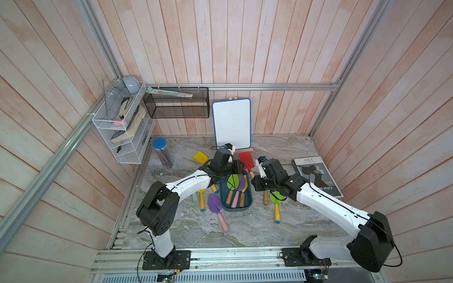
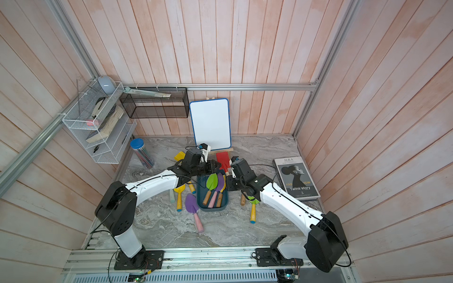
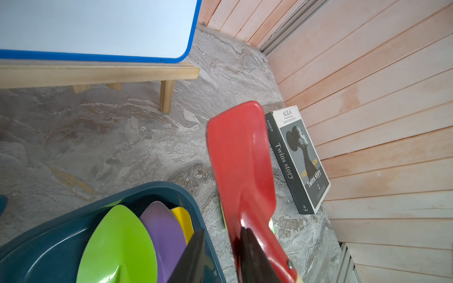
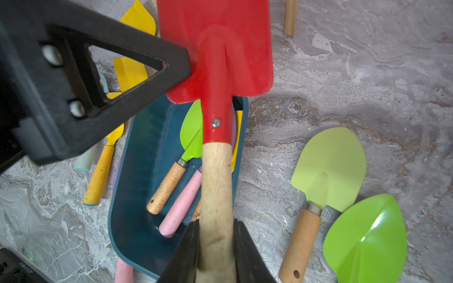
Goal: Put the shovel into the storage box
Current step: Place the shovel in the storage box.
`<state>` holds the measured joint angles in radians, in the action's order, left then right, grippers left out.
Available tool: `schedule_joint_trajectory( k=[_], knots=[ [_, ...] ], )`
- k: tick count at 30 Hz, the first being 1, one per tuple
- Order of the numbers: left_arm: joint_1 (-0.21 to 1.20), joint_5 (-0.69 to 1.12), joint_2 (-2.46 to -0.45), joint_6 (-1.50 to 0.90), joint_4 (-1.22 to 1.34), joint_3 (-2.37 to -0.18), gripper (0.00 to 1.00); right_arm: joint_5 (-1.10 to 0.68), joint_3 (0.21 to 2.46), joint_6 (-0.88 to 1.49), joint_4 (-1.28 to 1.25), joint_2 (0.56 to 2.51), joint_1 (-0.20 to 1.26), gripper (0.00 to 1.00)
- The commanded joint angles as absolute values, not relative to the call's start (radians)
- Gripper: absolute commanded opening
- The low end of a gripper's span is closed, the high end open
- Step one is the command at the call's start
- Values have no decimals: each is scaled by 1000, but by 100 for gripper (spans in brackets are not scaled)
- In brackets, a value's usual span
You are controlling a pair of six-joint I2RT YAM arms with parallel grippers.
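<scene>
Left wrist view: the left gripper (image 3: 221, 230) has its jaws narrowly apart. One finger (image 3: 257, 257) touches the neck of the red shovel (image 3: 240, 152). The gap between the jaws shows box, table and the edge of the shovel's neck, but no clamp is evident. The storage box (image 3: 49, 245) sits on the table (image 3: 98, 134) close beneath, holding a green shovel (image 3: 117, 245), a purple shovel (image 3: 164, 227) and a yellow shovel (image 3: 183, 218) lengthwise.

Right wrist view: the red shovel hangs over the box's far end, its blade reaching past the rim. The right gripper (image 4: 217, 224) is closed on the wooden handle (image 4: 215, 183). Loose green shovels (image 4: 331, 166) lie on the table further right.

The step in hand appears to be passing the red shovel from the right gripper to the left. The box looks barely one shovel long, so the shaft should be lined up with the box's long axis. It should then be drawn back until the blade clears the far rim and lowered onto the shovels inside, after the left jaws have closed on it and the right jaws have parted in the air. The left gripper should close gently on the neck and take over the shovel, since a push there could swing the blade onto the rim.
</scene>
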<state>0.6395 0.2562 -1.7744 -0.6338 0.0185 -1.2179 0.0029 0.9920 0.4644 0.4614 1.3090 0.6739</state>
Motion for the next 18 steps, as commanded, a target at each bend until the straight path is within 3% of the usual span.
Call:
schedule_joint_trajectory(
  k=[1,5,8,14,18],
  knots=[
    [635,247,-1796,-635,39,-1249,25,18,1031,468,462,1313,684,0],
    [634,248,-1801,-637,40,-1252,15,20,1032,466,464,1313,684,0],
    [636,247,-1803,-640,37,-1252,0,20,1033,468,463,1312,685,0],
    [637,239,-1800,-641,23,-1250,0,20,1032,474,461,1310,685,0],
    [637,235,-1789,-636,14,-1241,0,20,1031,474,464,1303,684,37]
  ],
)
